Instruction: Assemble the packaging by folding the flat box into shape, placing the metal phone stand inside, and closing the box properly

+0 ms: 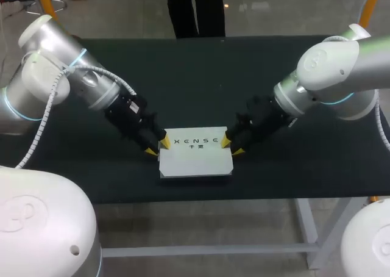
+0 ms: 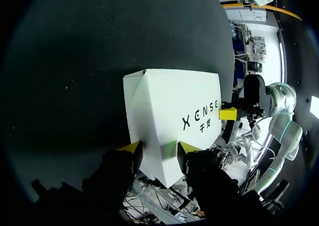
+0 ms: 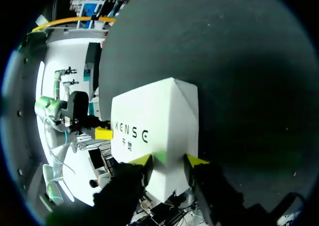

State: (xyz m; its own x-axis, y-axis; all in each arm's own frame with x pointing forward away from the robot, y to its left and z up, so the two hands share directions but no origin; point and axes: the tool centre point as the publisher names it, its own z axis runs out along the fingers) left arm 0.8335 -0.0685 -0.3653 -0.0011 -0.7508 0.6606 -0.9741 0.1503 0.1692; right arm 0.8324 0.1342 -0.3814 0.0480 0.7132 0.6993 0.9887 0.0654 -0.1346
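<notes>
Left gripper (image 1: 157,146): fingers moderately apart, clamped across the left end of the white box (image 1: 195,158), with a yellow tip against it on each side. Right gripper (image 1: 230,146): same spread, clamped likewise across the right end. The box is folded into shape and closed, and sits mid-table near the front edge. The dark table (image 1: 195,75) lies open behind it and to both sides. There is dark printed lettering on the box's top face.
</notes>
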